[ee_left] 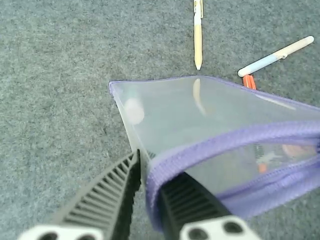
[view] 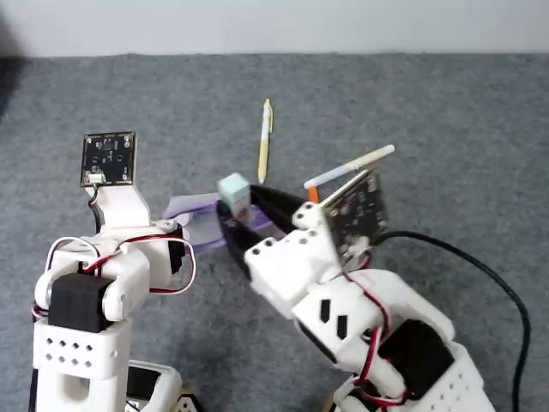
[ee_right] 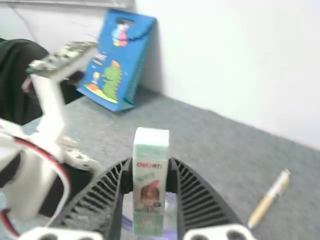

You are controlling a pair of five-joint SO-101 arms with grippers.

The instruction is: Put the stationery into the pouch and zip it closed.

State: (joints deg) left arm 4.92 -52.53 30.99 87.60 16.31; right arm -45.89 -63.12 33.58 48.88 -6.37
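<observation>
The eraser box (ee_right: pixel 150 195) stands upright between the jaws of the right gripper (ee_right: pixel 150 164), which clamp its two narrow sides; in the high view it hangs over the near end of the pouch (ee_left: pixel 200 120). I rate the box as light, stiff and smooth-sided, so a grip at mid-height across the narrow sides is correct, and moderate pressure should be enough to avoid denting it. The pouch is held up over the grey mat (view: pixel 446 112) between the two arms, and its zip looks undone. The left gripper (ee_left: pixel 149 170) is closed on the purple zip band at one corner and holds that edge up. The clear film is thin and floppy, and I expect it to fold. The stitched band is the firmer part and the right place to hold. The yellow pen (view: pixel 264 142) lies just beyond the pouch, and a white pen (view: pixel 352 167) lies near it. Both are slim and likely to roll, so I would take each across mid-barrel. A blue gift bag (ee_right: pixel 117 60) leans against the wall behind.
</observation>
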